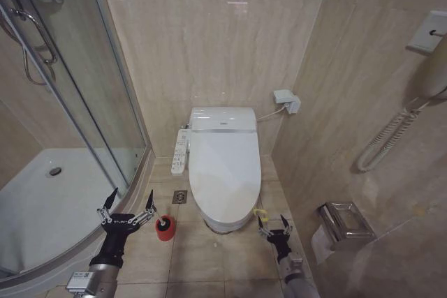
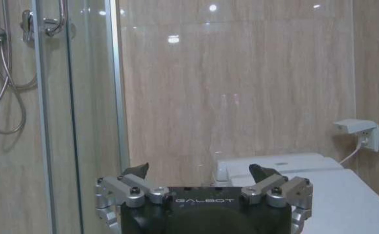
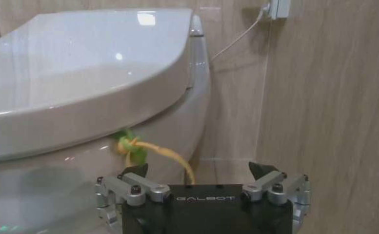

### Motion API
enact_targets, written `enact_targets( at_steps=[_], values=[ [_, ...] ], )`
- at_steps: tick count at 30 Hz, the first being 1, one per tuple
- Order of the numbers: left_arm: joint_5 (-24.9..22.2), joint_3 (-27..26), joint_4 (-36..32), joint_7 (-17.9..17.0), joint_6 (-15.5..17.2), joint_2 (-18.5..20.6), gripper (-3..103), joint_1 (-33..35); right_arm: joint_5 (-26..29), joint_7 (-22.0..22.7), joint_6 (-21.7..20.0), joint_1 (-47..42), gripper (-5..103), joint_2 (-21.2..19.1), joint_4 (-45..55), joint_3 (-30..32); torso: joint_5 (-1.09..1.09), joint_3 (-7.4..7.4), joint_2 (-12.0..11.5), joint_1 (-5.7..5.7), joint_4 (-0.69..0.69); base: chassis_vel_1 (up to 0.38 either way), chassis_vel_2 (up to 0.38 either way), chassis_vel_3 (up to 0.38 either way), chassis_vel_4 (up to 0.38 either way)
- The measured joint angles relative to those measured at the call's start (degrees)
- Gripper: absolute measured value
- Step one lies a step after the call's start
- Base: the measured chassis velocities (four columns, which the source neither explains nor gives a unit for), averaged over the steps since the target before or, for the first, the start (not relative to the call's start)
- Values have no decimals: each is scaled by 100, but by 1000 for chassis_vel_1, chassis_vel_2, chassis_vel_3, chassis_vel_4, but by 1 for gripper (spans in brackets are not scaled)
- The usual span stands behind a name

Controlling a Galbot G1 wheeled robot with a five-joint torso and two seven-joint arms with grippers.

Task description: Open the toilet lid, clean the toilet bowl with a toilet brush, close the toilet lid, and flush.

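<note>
The toilet lid [image 1: 225,162] lies shut over the toilet bowl [image 1: 223,223], whose white pedestal shows below it. A yellow-green band [image 1: 260,213] hangs from the lid's front right edge. The toilet brush [image 1: 165,227] stands in its red holder on the floor, left of the bowl's front. My left gripper [image 1: 130,199] is open, just left of the brush and apart from it. My right gripper [image 1: 272,221] is open, just right of the bowl's front, beside the band. The right wrist view shows the lid [image 3: 78,63], the band [image 3: 130,146] and the open gripper [image 3: 198,170] close below them.
The curved glass shower door [image 1: 105,102] and white shower tray [image 1: 42,200] fill the left. A control panel [image 1: 180,151] hangs beside the toilet, with a floor drain [image 1: 179,197] nearby. On the right wall are a paper holder [image 1: 342,221], a corded handset [image 1: 426,75] and an outlet [image 1: 286,100].
</note>
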Motion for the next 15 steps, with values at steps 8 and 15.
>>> enact_targets(
  at_steps=[8, 15],
  values=[
    [0, 0, 0, 0, 0, 0, 100, 0, 2, -25, 129, 304, 100, -33, -469, 71, 0, 0, 0, 0, 0, 0, 0, 0, 0],
    [0, 0, 0, 0, 0, 0, 100, 0, -21, -34, 186, 405, 100, -25, -652, 84, 0, 0, 0, 0, 0, 0, 0, 0, 0]
  ],
)
